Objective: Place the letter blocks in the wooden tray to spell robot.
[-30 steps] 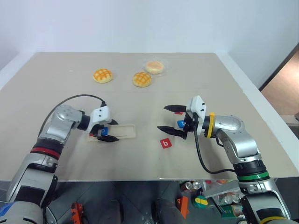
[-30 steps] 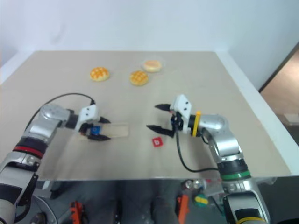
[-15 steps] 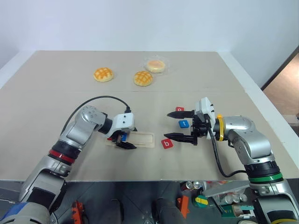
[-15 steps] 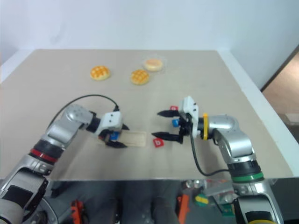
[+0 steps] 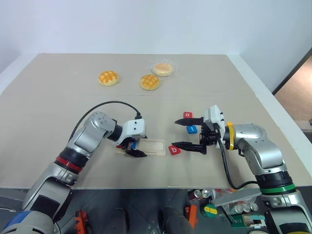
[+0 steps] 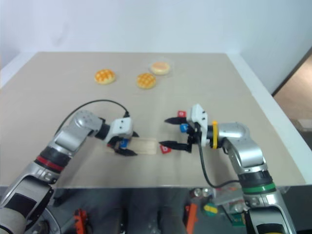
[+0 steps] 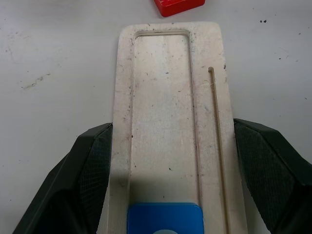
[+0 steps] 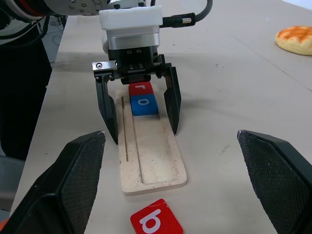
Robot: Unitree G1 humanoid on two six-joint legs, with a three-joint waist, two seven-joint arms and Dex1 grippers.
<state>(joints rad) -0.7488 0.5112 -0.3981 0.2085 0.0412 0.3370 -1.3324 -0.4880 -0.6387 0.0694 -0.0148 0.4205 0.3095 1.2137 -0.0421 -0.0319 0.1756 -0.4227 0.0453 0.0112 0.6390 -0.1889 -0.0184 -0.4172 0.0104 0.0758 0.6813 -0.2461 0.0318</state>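
Observation:
The wooden tray (image 5: pixel 153 146) lies on the table. A red r block (image 8: pixel 142 87) and a blue o block (image 8: pixel 144 105) sit in its groove at the left end. My left gripper (image 5: pixel 138 146) is shut on the tray there, one finger against each long side. The rest of the groove (image 7: pixel 165 107) is bare. A red b block (image 5: pixel 174 150) lies just off the tray's right end. My right gripper (image 5: pixel 176 133) hangs open a little right of it, pointing left. A red block (image 5: pixel 187 115) and a blue block (image 5: pixel 192 129) lie by its fingers, their letters unreadable.
Three round buns lie at the back of the table: one at left (image 5: pixel 108 78), one in the middle (image 5: pixel 149 82), one in clear wrap (image 5: pixel 162 68). The table's front edge (image 5: pixel 146 186) runs just below both arms.
The left gripper has slid the tray and its two blocks to the right, up to the b block. The right gripper has drawn back slightly and stays open.

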